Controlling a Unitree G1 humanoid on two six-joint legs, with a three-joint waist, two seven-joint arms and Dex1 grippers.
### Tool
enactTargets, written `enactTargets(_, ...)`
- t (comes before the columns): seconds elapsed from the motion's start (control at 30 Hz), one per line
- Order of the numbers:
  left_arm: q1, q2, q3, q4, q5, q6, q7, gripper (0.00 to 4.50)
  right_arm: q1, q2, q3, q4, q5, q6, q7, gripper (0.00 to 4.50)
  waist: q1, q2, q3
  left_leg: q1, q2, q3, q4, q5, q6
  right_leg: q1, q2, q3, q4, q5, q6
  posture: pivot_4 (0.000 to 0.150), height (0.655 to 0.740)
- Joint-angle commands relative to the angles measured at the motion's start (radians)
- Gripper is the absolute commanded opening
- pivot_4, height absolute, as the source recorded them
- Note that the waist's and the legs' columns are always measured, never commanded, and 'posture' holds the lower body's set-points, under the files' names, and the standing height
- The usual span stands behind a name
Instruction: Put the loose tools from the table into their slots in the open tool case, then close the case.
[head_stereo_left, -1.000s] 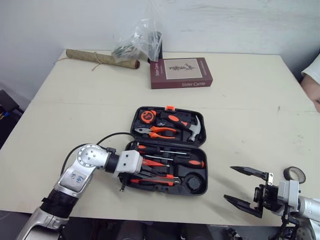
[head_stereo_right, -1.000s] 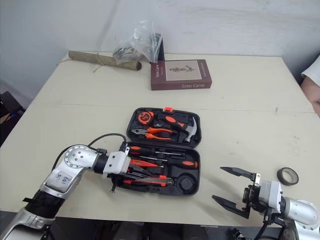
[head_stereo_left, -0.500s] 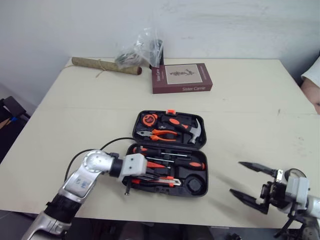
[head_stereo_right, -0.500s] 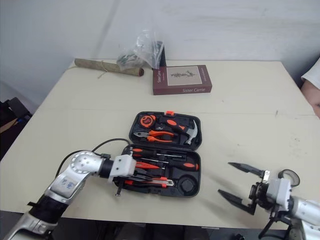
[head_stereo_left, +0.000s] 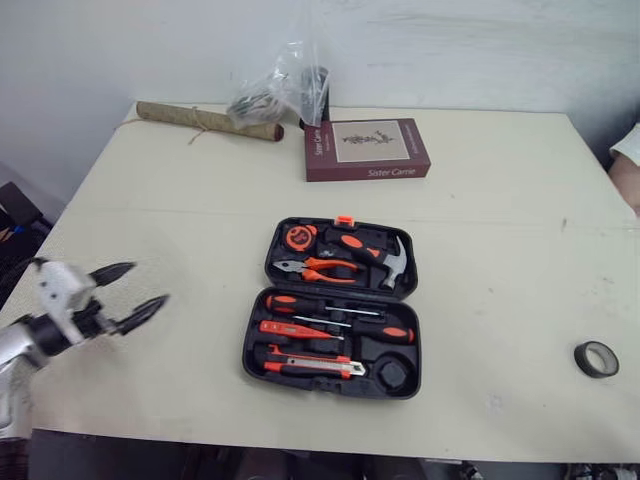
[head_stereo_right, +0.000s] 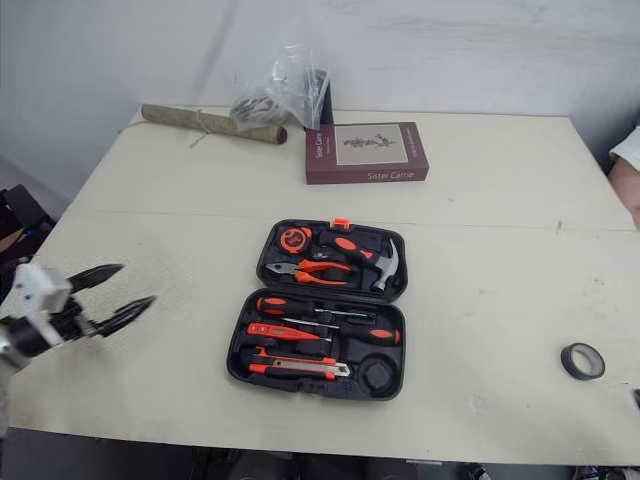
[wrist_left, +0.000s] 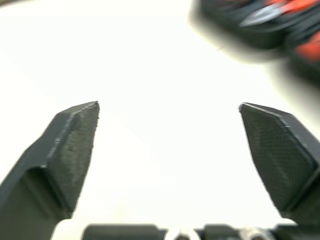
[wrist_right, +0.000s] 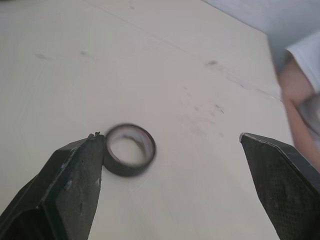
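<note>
Now left gripper (head_stereo_left: 148, 283), released, is withdrawn from case (head_stereo_left: 340, 290); right gripper (wrist_right: 170, 136), released, is poised at 1 unstowed tape (wrist_right: 120, 167).

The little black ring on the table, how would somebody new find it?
On the wide cream table, find the open black plastic tool case with orange-handled tools near the middle. Look toward the robot's right, by the near edge: the small black tape roll lies flat alone, the only loose ring outside the case.
</note>
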Motion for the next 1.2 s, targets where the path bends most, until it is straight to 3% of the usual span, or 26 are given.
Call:
enactTargets(0.03, 0.057, 0.011, 0.079, 0.045, 0.009, -0.040, 0.024, 4.44, 0.034, 0.014, -0.068, 0.068, -0.012, -0.036, -0.076, 4.50, -0.010, -0.001, 0.000, 0.000, 0.000, 0.000, 0.000, -0.001, -0.001, 0.000, 0.000, 0.000, 0.000, 0.000, 0.000, 0.150, 0.7400)
enactTargets(0.13, 0.101, -0.003, 0.091, 0.005, -0.003, -0.056, 0.026, 4.44, 0.023, 0.025, -0.070, 0.090, -0.027, -0.056, -0.144, 4.50, -0.013, -0.002, 0.001, 0.000, 0.001, -0.001, -0.001, 0.000, -0.002, 0.000, 0.000, 0.000, 0.000, -0.001, -0.003, 0.150, 0.7400)
enactTargets(0.2, 0.106, -0.015, 0.072, -0.087, -0.028, -0.030, 0.032, 4.44, -0.004, 0.039, -0.037, 0.050, -0.025, -0.047, -0.158, 4.50, -0.014, -0.002, 0.001, 0.000, 0.000, 0.000, -0.001, 0.000, -0.002, 0.000, -0.001, 0.001, 0.000, -0.008, -0.016, 0.150, 0.7400)
enactTargets(0.4, 0.006, 0.001, -0.142, -0.388, -0.080, 0.094, -0.035, 4.44, -0.076, 0.031, 0.076, -0.216, -0.013, 0.058, -0.210, 4.50, -0.015, 0.001, 0.001, 0.001, 0.000, 0.001, 0.000, 0.000, -0.002, 0.000, -0.001, 0.002, 0.002, -0.007, -0.016, 0.150, 0.7400)
enactTargets(0.5, -0.135, -0.007, -0.263, -0.480, -0.090, 0.142, -0.041, 4.44, -0.048, -0.036, 0.138, -0.449, 0.014, 0.250, -0.243, 4.50, -0.013, 0.005, 0.001, 0.000, 0.000, 0.002, 0.000, 0.001, -0.002, 0.000, -0.001, 0.002, 0.002, -0.006, -0.012, 0.150, 0.7400)
enactTargets(0.53, -0.163, -0.012, -0.302, -0.515, -0.098, 0.161, -0.052, 4.44, -0.029, -0.071, 0.149, -0.518, 0.026, 0.341, -0.261, 4.50, -0.012, 0.006, 0.001, 0.000, 0.000, 0.002, -0.001, 0.001, -0.003, -0.001, -0.001, 0.001, 0.003, 0.001, 0.001, 0.150, 0.7400)
enactTargets(0.67, -0.242, -0.044, -0.420, -0.612, -0.130, 0.225, -0.076, 4.44, 0.032, -0.228, 0.165, -0.708, 0.021, 0.698, -0.329, 4.50, -0.010, 0.008, 0.001, -0.003, 0.000, 0.002, -0.001, 0.008, -0.002, -0.004, 0.001, 0.000, 0.004, 0.001, 0.002, 0.150, 0.7400)
enactTargets(0.77, -0.275, -0.069, -0.472, -0.656, -0.140, 0.262, -0.068, 4.44, 0.045, -0.292, 0.180, -0.781, 0.025, 0.843, -0.315, 4.50, -0.008, 0.002, 0.004, -0.005, 0.000, 0.002, -0.001, 0.008, -0.002, -0.004, 0.003, 0.000, 0.000, 0.002, 0.002, 0.150, 0.7400)
enactTargets(0.97, -0.283, -0.074, -0.531, -0.754, -0.203, 0.348, -0.091, 4.44, 0.086, -0.471, 0.238, -0.746, -0.105, 1.083, -0.227, 4.50, -0.006, 0.000, 0.006, -0.016, 0.000, 0.001, 0.004, 0.009, 0.001, -0.012, 0.004, 0.000, 0.001, 0.003, 0.005, 0.150, 0.7400)
enactTargets(1.2, -0.282, -0.075, -0.570, -0.787, -0.192, 0.365, -0.101, 4.44, -0.045, -0.531, 0.394, -0.532, -0.244, 1.035, -0.167, 4.50, -0.002, -0.004, 0.008, -0.015, -0.002, 0.001, 0.005, 0.012, 0.001, -0.012, 0.006, 0.001, 0.002, 0.004, 0.006, 0.150, 0.7400)
